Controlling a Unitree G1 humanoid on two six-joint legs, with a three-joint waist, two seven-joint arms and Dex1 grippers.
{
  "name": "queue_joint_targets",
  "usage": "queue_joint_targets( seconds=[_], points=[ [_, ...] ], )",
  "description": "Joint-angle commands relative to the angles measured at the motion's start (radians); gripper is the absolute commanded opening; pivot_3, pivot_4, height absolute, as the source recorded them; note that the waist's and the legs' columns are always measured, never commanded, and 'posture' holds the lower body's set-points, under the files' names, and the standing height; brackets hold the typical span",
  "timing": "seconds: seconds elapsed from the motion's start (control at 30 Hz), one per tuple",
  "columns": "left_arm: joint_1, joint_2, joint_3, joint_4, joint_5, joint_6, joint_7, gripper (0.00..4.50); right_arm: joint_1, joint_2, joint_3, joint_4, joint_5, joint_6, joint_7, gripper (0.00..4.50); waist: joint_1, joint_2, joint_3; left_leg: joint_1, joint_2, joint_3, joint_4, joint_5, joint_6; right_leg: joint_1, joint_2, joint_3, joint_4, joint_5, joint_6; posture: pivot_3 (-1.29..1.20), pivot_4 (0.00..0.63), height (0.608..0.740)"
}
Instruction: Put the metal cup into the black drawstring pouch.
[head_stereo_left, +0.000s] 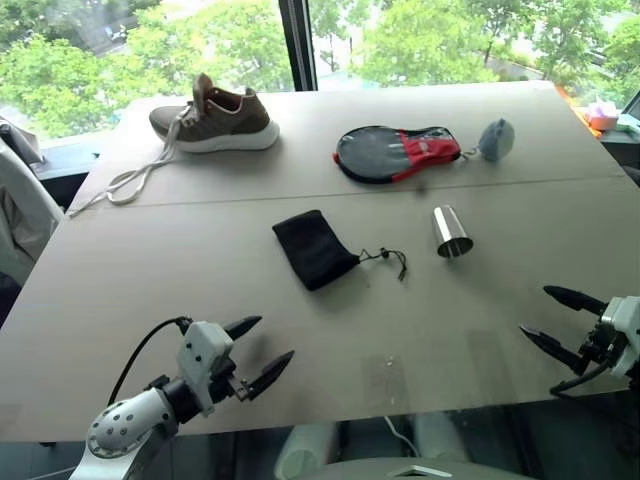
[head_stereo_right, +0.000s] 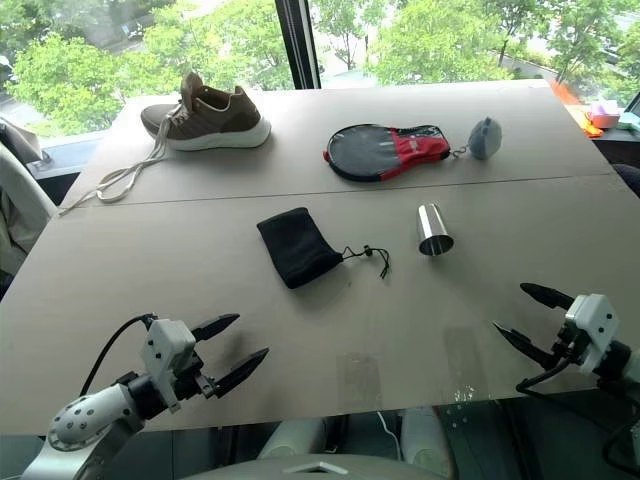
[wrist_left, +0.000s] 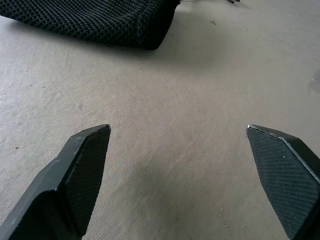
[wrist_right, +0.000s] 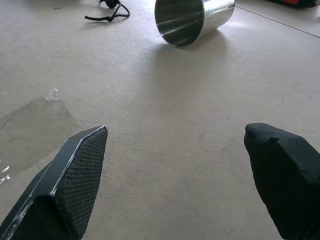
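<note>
Metal cup: the metal cup (head_stereo_left: 452, 233) lies on its side on the worktop (head_stereo_left: 200, 270), right of centre, its open mouth turned toward my near edge – in my right wrist view I look straight into the shiny inside (wrist_right: 192, 20).
Black drawstring pouch: the black drawstring pouch (head_stereo_left: 313, 249) lies flat near the middle of the worktop, left of the cup and apart from it; its cord and toggle (head_stereo_left: 388, 259) trail out toward the cup, between the two.
Left fingers: my left gripper (head_stereo_left: 260, 352) hovers low over the near left part of the worktop, its fingers spread wide and holding nothing; the pouch is ahead of it, not touched.
Right fingers: my right gripper (head_stereo_left: 555, 322) hangs at the near right edge, its fingers just as wide apart and empty – the cup lies ahead of them, well clear.
Far side: a brown shoe (head_stereo_left: 217, 119) with long loose laces sits at the far left; a black, grey and red racket-shaped case (head_stereo_left: 395, 153) lies at the far centre, a grey fuzzy ball (head_stereo_left: 496, 139) attached just beside its narrow end.
Seam: a thin line (head_stereo_left: 300, 193) runs across the worktop between the far things and the pouch and cup.
</note>
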Motion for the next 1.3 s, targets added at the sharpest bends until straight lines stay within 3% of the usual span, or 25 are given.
queue_joint_targets(
  seconds=[0.03,0.93,1.1,1.3],
  points=[
    [-0.005,-0.002,0.006,-0.01,-0.005,-0.012,-0.003,4.5,-0.004,-0.003,-0.026,-0.01,0.014,-0.018,0.002,4.44,0.0,0.0,0.0,0.0,0.0,0.0,0.0,0.0,0.0,0.0,0.0,0.0,0.0,0.0,0.0,0.0,0.15,0.74],
    [-0.053,-0.025,-0.011,-0.025,-0.014,0.038,0.006,4.5,0.01,0.028,-0.004,-0.08,0.044,0.016,0.021,4.44,0.0,0.0,0.0,0.0,0.0,0.0,0.0,0.0,0.0,0.0,0.0,0.0,0.0,0.0,0.0,0.0,0.15,0.74],
    [-0.078,-0.008,-0.061,-0.116,0.006,0.131,0.049,4.5,0.061,0.065,-0.003,-0.211,0.201,0.077,0.109,4.44,0.0,0.0,0.0,0.0,0.0,-0.001,0.0,0.0,0.0,0.0,0.0,0.0,0.0,0.0,0.0,0.0,0.15,0.74],
    [-0.253,-0.011,-0.134,-0.238,0.012,0.335,0.181,4.5,0.151,0.077,0.029,-0.356,0.284,0.189,0.144,4.44,0.005,-0.001,0.001,-0.001,0.0,-0.002,0.001,0.0,0.0,0.0,0.0,-0.001,0.001,0.0,0.0,0.0,0.15,0.74]
  ],
)
